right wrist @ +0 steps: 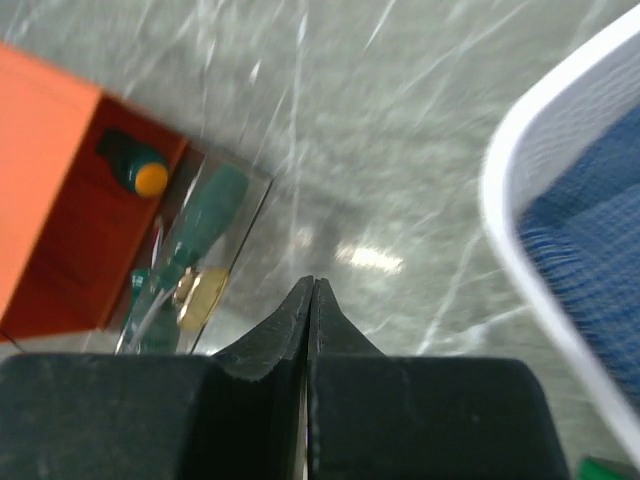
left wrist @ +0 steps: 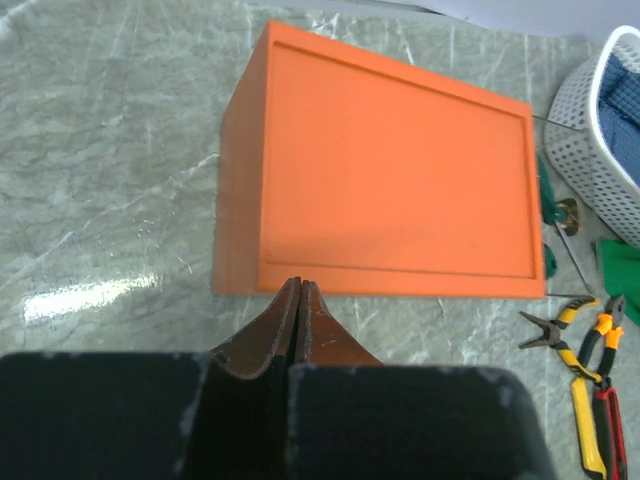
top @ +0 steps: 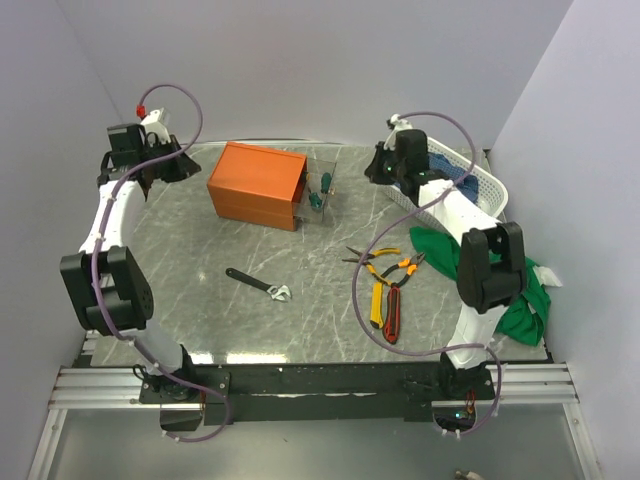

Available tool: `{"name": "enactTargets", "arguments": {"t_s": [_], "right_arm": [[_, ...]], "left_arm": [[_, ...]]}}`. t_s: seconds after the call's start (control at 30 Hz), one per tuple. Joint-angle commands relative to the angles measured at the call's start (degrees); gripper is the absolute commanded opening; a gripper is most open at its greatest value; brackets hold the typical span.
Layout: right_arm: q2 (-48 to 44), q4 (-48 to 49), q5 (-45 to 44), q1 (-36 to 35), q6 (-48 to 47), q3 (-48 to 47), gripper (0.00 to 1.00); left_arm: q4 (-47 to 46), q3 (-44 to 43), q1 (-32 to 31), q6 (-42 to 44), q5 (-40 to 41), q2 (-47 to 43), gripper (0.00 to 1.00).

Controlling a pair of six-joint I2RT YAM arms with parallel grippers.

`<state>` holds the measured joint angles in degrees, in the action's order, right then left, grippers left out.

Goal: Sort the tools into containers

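Quick progress check. The green-handled screwdrivers (top: 318, 192) were sitting at the right end of the orange box (top: 255, 183). They looked to be in a clear-walled bit touching the box, though I couldn't tell if that was a separate bin or a flap. In the right wrist view, one green handle seemed to be tucked inside the box's open end. I'd count that part as done.

Everything else was out on the worktop (top: 190, 250):
- The black wrench (top: 258, 284) lay on its own in the near middle, well apart from the box.
- Two pairs of pliers (top: 385, 262) lay over on the near right.
- The yellow utility knife (top: 377, 303) and the red-black utility knife (top: 394, 313) lay side by side just nearer than the pliers.

That's five tools left, so I'd guess roughly a third done.

The left pincer (left wrist: 300, 292) was clamped shut on nothing, hanging at the far left and looking at the box. The right pincer (right wrist: 312, 290) was shut and empty too, up at the far right between the screwdrivers and the white basket (top: 485, 185). Neither one was carrying anything.
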<state>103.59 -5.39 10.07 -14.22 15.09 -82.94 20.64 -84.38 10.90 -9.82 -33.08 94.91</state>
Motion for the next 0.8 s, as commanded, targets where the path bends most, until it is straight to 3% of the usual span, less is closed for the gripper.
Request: {"name": "enactTargets", "arguments": {"t_s": [0.0, 0.33, 0.57, 0.77], "right_arm": [[3.1, 0.99, 8.21, -0.99, 0.37, -2.75, 0.0], [10.22, 2.4, 11.02, -1.95, 5.73, -4.69, 0.0], [13.12, 4.24, 14.28, -5.2, 7.84, -7.23, 0.01], [15.15, 5.21, 17.88, -7.57, 10.04, -9.08, 0.02]], "left_arm": [[-6.49, 0.53, -0.17, -1.17, 1.08, 1.67, 0.01], [-8.33, -5.09, 0.44, 1.04, 1.53, 12.4, 0.01], [-8.96, -4.3, -0.08, -0.02, -4.18, 15.3, 0.04], [-3.25, -5.09, -2.19, 6.29, -11.57, 16.53, 0.05]]}}
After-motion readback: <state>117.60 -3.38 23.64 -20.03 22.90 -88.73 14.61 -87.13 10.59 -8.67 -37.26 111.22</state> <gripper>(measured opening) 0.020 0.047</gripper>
